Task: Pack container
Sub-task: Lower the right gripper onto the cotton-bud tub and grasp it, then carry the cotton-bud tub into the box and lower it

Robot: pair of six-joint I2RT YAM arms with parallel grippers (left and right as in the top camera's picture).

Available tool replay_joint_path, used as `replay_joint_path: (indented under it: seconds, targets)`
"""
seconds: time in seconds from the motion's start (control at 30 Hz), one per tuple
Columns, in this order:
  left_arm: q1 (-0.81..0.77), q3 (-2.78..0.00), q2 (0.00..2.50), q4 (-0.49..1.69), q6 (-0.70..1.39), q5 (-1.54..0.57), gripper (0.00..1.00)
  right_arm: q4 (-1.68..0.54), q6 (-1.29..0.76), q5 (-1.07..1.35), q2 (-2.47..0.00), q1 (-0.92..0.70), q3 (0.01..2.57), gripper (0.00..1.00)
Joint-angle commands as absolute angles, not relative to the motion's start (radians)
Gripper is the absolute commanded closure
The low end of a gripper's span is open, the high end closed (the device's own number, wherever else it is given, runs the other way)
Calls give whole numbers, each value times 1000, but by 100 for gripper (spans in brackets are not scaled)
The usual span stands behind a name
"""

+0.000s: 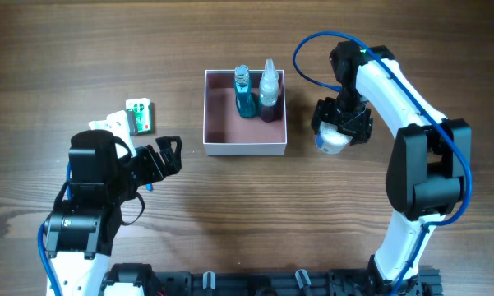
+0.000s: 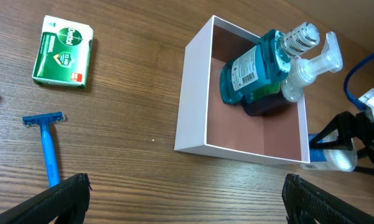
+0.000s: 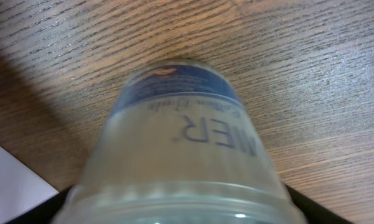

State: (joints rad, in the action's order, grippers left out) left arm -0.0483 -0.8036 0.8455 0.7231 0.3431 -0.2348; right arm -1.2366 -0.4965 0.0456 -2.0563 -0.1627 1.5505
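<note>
The container [image 1: 245,150] is a shallow white-walled box with a dusty-pink inside, standing at mid-table and also seen in the left wrist view [image 2: 193,99]. A blue bottle [image 1: 244,97] and a clear pump bottle [image 1: 269,90] stand side by side at its far end. My right gripper [image 1: 339,123] is just right of the container, its fingers against both sides of a clear tub of cotton buds with a blue label [image 3: 187,143] that stands on the table. My left gripper [image 1: 168,156] stands wide open over bare wood, left of the container, with nothing between its fingers [image 2: 68,199].
A green-and-white box [image 1: 140,116] lies at the left, with a second small box [image 1: 107,123] beside it. A blue razor [image 2: 48,140] lies on the wood near my left gripper. The right arm's blue cable [image 1: 312,62] loops above the container's right side.
</note>
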Motion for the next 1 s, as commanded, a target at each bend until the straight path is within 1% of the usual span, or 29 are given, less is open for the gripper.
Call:
replay_joint_path:
  seconds: [0.0, 0.07, 0.2, 0.3, 0.33, 0.4, 0.43, 0.53, 0.63, 0.83, 0.97]
  targets:
    - [-54, -825, 846, 723, 345, -254, 0, -1234, -496, 59, -2073, -166, 1544, 26]
    - [-54, -825, 846, 723, 345, -253, 0, -1234, -497, 62, -2073, -166, 1544, 35]
    - [-54, -825, 846, 723, 345, -253, 0, -1230, -497, 62, -2073, -166, 1544, 37]
    - [-54, -825, 846, 723, 345, -253, 0, -1230, -497, 62, -2073, -166, 1544, 49]
    - [-54, -825, 846, 723, 345, -253, 0, -1230, -497, 62, -2073, -166, 1544, 55]
    - [-54, -825, 846, 723, 345, -253, 0, -1224, -496, 62, -2072, -166, 1544, 57]
    - [-54, -825, 846, 723, 345, -253, 0, -1224, -496, 62, -2071, -166, 1544, 65]
    - [-54, -825, 846, 723, 345, -253, 0, -1226, -496, 62, -2061, -166, 1550, 83]
    - [-54, -825, 846, 723, 345, -253, 0, -1234, -479, 62, -2036, -166, 1579, 96]
    - [-54, -825, 846, 723, 345, -253, 0, -1249, -411, 61, -1892, -175, 1690, 96]
    - [-54, -825, 846, 723, 345, -253, 0, -1221, -335, 62, -1758, -217, 1729, 96]
